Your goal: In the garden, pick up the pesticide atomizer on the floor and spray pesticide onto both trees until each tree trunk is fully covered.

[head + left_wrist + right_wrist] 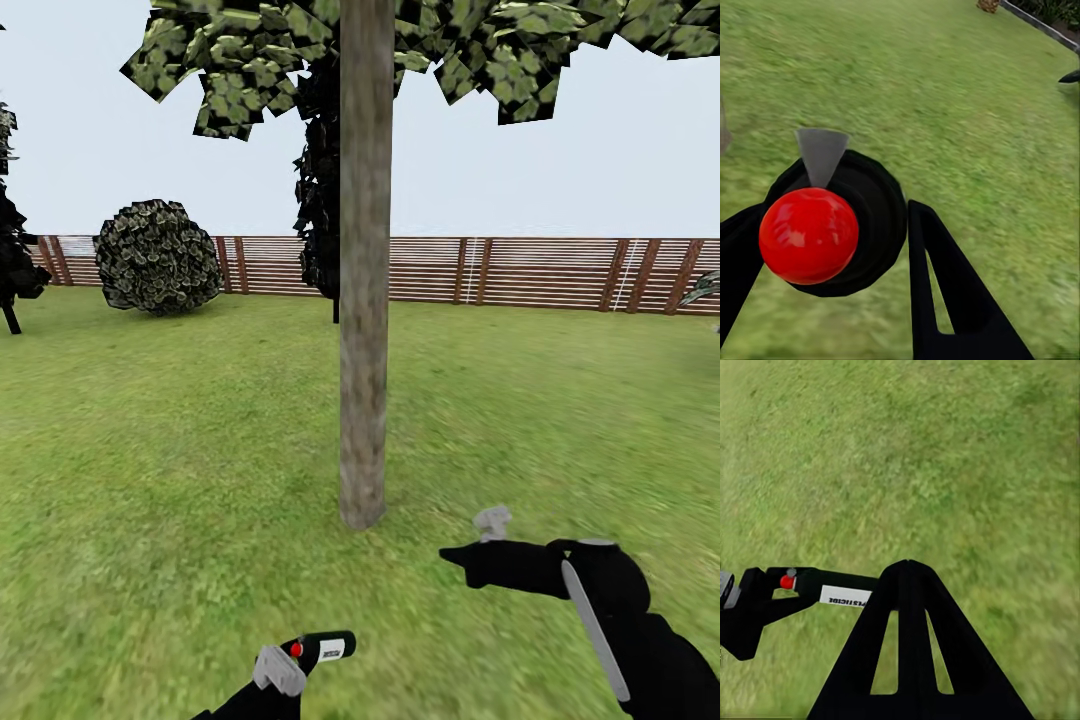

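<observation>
One tree stands straight ahead, its thick grey-brown tree trunk (362, 300) rising from the garden lawn into blocky green leaves (450, 50). My left gripper (290, 672) is low in the head view, short of the trunk, shut on the pesticide atomizer (322, 648). The atomizer is black with a red knob and a white label. The left wrist view shows the atomizer (870, 217) end-on between two black fingers (945, 292). My right gripper (462, 556) hovers right of the trunk's base, shut and empty. From the right wrist, its fingertips (907, 577) meet above the atomizer (844, 596). The pesticide atomizer is in view.
A brown slatted fence (540, 270) bounds the lawn at the back. A round bush (157, 255) sits at the back left, a dark tree (12, 260) at the far left, and another dark tree (320, 200) behind the trunk. Grass (150, 450) surrounds the trunk.
</observation>
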Tool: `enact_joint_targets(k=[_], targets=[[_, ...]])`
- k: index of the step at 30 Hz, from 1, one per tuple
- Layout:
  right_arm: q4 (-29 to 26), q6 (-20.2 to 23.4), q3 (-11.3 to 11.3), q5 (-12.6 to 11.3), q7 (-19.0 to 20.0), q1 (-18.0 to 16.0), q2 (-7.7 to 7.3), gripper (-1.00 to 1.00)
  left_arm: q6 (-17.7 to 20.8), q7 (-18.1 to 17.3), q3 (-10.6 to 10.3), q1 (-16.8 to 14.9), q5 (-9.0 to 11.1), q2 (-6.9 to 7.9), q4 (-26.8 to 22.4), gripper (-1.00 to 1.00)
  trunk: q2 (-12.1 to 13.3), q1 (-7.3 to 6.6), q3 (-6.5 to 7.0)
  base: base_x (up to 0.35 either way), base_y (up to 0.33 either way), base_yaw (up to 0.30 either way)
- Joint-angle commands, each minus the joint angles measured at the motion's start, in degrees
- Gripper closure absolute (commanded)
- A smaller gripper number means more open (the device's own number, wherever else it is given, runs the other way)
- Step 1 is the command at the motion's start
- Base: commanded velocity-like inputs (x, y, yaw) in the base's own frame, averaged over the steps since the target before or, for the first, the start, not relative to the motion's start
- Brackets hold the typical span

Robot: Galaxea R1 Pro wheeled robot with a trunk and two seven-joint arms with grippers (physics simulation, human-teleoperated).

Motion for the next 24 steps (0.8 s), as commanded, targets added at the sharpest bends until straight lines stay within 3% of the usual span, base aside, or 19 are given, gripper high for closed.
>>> enact_joint_targets(k=[1,5,10,13,18,24], targets=[[0.01,0.43,0.09,-0.24,0.01,-0.01,0.03,1.0,-0.09,-0.03,-0.21,-0.03,0.37,0.06,0.05,1.0,-0.04,0.02,-0.02,0.0,0.0,0.0],[0.14,0.43,0.97,-0.26,0.01,0.01,0.16,1.0,-0.24,0.1,-0.23,-0.03,-1.05,0.05,0.06,1.0,-0.04,0.02,-0.02,0.0,0.0,0.0],[0.43,0.43,2.41,-0.25,-0.1,0.07,0.39,1.0,-0.79,0.68,-0.24,-0.03,-5.78,0.01,0.05,1.0,-0.04,0.02,-0.02,0.0,0.0,0.0],[0.53,0.43,3.27,-0.29,-0.14,0.1,0.45,1.0,-0.95,2.53,-0.24,-0.03,-7.36,0.03,0.05,1.0,-0.04,0.02,-0.02,0.0,0.0,0.0],[0.63,0.43,4.61,-0.41,-0.29,0.18,0.61,1.0,-1.33,5.27,-0.24,-0.03,-8.32,0.05,0.05,1.0,-0.04,0.02,-0.02,0.0,0.0,0.0],[1.39,0.43,7.59,-0.67,-0.39,0.2,0.89,1.0,-1.4,5.83,-0.24,-0.03,-8.49,0.0,0.02,1.0,-0.04,0.02,-0.02,0.0,0.0,0.0]])
